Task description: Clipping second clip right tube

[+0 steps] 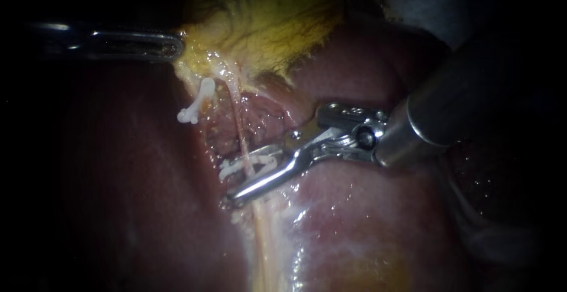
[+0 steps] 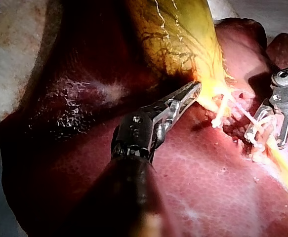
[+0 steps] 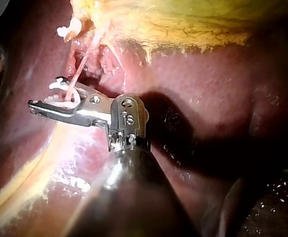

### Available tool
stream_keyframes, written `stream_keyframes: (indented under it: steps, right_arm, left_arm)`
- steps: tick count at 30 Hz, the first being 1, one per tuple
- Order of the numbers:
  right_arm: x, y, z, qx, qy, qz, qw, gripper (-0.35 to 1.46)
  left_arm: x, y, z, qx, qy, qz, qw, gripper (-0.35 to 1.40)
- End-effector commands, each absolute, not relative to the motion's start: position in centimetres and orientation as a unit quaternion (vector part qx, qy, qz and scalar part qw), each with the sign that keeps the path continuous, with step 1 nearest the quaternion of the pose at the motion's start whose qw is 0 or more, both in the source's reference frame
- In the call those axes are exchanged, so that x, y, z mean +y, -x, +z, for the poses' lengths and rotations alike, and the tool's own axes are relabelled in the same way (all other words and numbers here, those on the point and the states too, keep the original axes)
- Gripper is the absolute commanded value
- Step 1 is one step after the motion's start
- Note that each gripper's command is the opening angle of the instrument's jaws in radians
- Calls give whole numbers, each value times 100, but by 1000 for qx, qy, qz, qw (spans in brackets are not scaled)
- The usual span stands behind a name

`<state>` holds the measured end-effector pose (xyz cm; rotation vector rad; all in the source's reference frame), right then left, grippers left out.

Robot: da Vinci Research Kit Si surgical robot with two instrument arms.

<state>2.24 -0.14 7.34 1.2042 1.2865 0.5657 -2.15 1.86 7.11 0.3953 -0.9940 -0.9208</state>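
The right tube (image 1: 239,123) ran as a thin pale strand from the yellow neck of the gallbladder (image 1: 266,26) down across the liver (image 1: 366,221), its long axis close to upright in the endoscope view. The right instrument (image 1: 236,179) lay across it almost square, so the strand passed between the two jaws near their tips, not beside them. The jaws stood only narrowly apart, with a white clip (image 1: 251,163) seated between them and around the tube; in the glare I could not be sure whether its legs had met. The other clip (image 1: 198,103) sat higher up, off to the side and close under the gallbladder, well apart from the jaws. The left instrument (image 1: 174,46) was the farther one: its jaws were closed on the gallbladder's pale edge, holding it away from the tube. By my judgement the coming move belonged to the right instrument alone, a squeeze straight across the strand.
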Motion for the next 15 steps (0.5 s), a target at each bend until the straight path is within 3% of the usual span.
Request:
stream_keyframes:
  steps: [1,15]
  right_arm:
    - [-14,-224,731,556,-521,243,600,49]
    - [-13,-226,719,559,-527,240,593,30]
  left_arm:
    - [186,215,711,-457,-182,-423,761,-35]
    - [186,215,711,-457,-182,-423,761,-35]
